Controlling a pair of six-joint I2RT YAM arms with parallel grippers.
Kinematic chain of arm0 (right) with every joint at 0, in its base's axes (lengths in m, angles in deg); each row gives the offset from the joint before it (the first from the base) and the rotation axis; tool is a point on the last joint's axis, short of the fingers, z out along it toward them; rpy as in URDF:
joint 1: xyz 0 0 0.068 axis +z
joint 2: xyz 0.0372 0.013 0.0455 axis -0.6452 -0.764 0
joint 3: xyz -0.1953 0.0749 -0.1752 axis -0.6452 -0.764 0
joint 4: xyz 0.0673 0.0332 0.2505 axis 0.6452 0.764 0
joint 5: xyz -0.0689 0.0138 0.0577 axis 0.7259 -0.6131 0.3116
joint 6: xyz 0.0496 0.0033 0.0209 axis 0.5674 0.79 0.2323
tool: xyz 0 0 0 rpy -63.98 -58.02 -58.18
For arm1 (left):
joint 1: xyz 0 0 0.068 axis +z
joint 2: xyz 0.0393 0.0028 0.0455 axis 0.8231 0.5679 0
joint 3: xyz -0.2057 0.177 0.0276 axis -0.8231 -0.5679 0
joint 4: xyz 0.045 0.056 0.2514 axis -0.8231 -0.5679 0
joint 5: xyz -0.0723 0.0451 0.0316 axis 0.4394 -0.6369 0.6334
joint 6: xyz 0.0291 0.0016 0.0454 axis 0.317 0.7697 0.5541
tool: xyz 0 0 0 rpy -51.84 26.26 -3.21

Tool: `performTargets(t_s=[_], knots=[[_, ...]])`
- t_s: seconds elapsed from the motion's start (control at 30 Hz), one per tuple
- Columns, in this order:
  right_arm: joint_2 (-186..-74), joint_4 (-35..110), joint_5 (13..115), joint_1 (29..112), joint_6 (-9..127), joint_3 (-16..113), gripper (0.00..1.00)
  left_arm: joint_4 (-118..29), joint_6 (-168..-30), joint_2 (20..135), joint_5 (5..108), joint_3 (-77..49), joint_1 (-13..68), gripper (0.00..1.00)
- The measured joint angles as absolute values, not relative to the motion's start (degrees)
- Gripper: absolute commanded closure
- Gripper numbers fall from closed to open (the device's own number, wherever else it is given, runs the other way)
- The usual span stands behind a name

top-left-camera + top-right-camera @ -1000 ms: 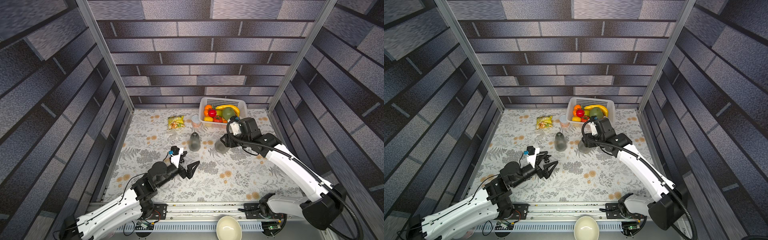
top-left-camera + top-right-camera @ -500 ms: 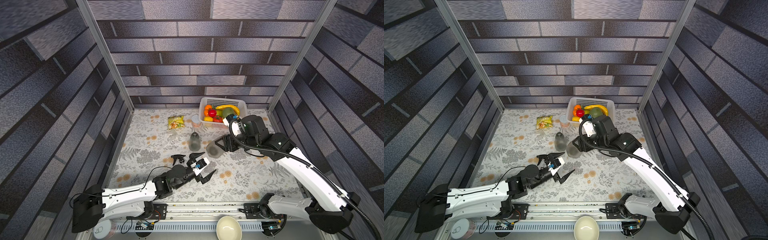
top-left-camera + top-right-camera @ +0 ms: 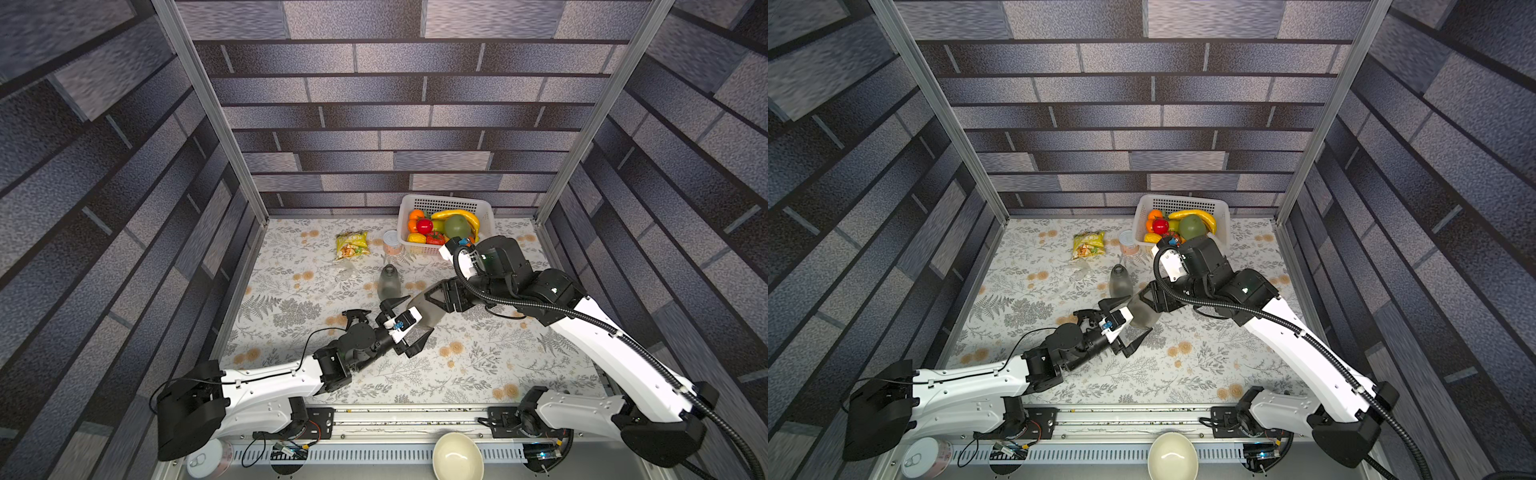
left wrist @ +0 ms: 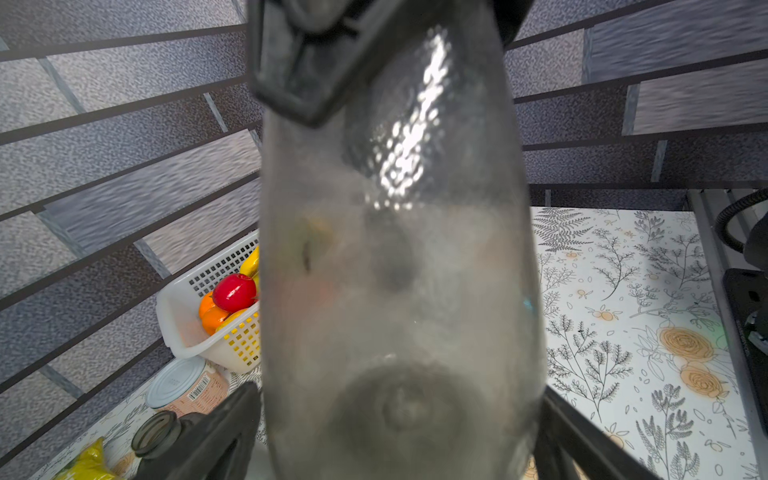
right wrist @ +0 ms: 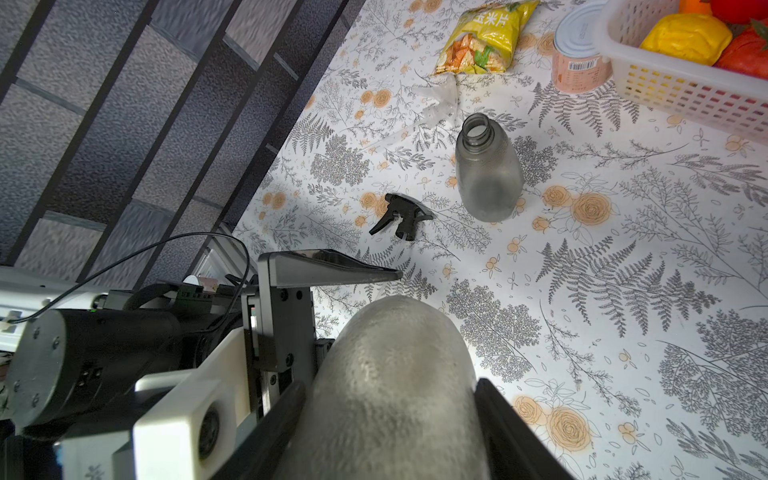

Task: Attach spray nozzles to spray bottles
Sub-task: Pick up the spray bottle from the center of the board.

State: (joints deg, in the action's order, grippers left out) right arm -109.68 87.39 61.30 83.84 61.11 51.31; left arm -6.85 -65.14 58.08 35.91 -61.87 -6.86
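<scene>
My right gripper (image 5: 395, 436) is shut on a smoky-grey spray bottle (image 5: 395, 374), held tilted above the table mid-field (image 3: 428, 311) (image 3: 1142, 309). My left gripper (image 3: 409, 322) (image 4: 399, 440) is open, one finger on each side of that bottle's wide base (image 4: 399, 270). A second spray bottle (image 3: 389, 282) (image 5: 488, 174) stands upright with its neck uncapped, just behind them. A black spray nozzle (image 3: 356, 316) (image 5: 399, 216) lies on the table beside my left arm. A clear spray nozzle (image 5: 436, 104) lies near the snack bag.
A white basket (image 3: 486, 208) of fruit stands at the back right, with a pinkish tin can (image 3: 390, 243) beside it and a yellow snack bag (image 3: 352, 245) further left. A cream bowl (image 3: 457, 459) and a can (image 3: 203, 461) sit below the table's front rail.
My right arm lifted the bottle, tilted it and carried it leftward. My left arm swung in from the left, and its open fingers now straddle the bottle's base.
</scene>
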Motion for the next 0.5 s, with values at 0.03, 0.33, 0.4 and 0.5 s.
performTargets(t_s=[0.03,0.33,0.4,0.5], knots=[[-109.68,87.12,60.97,83.84,61.33,50.89,0.37,-6.41,-65.12,58.32,36.13,-61.87,-6.86,0.0],[-110.16,85.55,59.29,84.06,62.57,50.08,0.37,-5.51,-65.12,58.67,36.55,-61.57,-6.75,0.06],[-110.34,85.37,59.07,84.06,62.64,50.08,0.37,-5.58,-65.12,58.67,36.81,-61.57,-6.66,0.07],[-110.47,85.18,58.74,84.06,62.84,50.08,0.37,-5.8,-65.12,58.67,36.98,-61.57,-6.58,0.08]])
